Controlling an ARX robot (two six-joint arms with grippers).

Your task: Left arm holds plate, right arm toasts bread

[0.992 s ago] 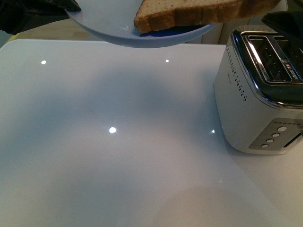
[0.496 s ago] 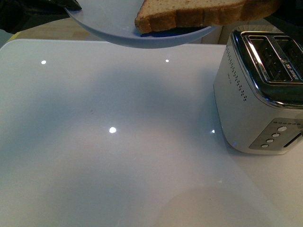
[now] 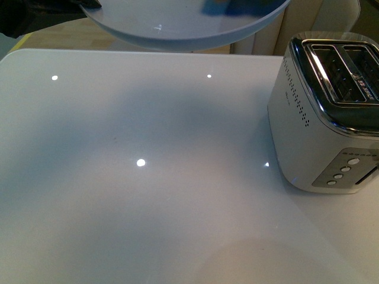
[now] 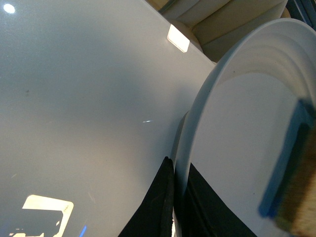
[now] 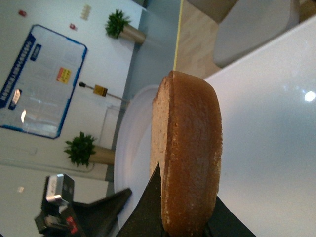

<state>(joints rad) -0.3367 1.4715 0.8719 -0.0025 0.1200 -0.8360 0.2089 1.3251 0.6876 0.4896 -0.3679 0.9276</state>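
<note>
The pale blue-grey plate (image 3: 177, 26) is held in the air above the far side of the table. My left gripper (image 4: 177, 170) is shut on its rim, one black finger on each face, and the plate (image 4: 237, 138) is tilted. My right gripper (image 5: 185, 217) is shut on the bread (image 5: 190, 158), which shows edge-on with its brown crust, lifted clear of the plate (image 5: 131, 148). A brown corner of the bread (image 4: 303, 202) shows in the left wrist view over a blue shadow. The bread is out of the front view.
A white and chrome two-slot toaster (image 3: 325, 118) stands at the table's right side, its slots (image 3: 343, 77) facing up. The glossy white table (image 3: 148, 177) reflects ceiling lights. Pale chairs (image 5: 252, 29) stand beyond the far edge.
The bread has risen off the plate and left the top of the front view. The plate has stayed about where it was.
</note>
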